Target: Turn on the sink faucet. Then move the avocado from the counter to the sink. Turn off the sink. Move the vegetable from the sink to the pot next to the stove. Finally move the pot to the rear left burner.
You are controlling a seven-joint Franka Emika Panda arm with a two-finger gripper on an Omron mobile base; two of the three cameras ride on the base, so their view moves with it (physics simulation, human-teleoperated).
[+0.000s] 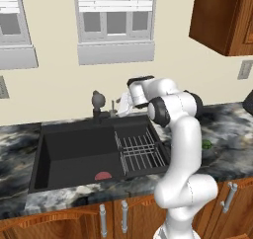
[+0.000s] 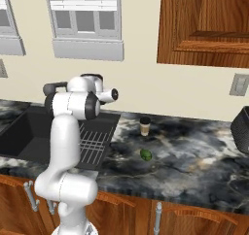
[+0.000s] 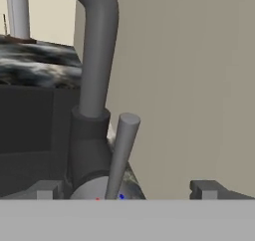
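Faucet lever upright, slightly tilted.

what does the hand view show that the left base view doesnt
Hand view alone: the faucet's lever handle close up, a slim grey rod standing between the open end effector fingertips, with small red and blue marks at its base.

Left base view alone: the whole black sink, a red disc on its floor, the wire rack, the avocado on the counter past the arm, and the windows.

Both: the faucet, the cream wall, the marbled counter and the dark sink wall.
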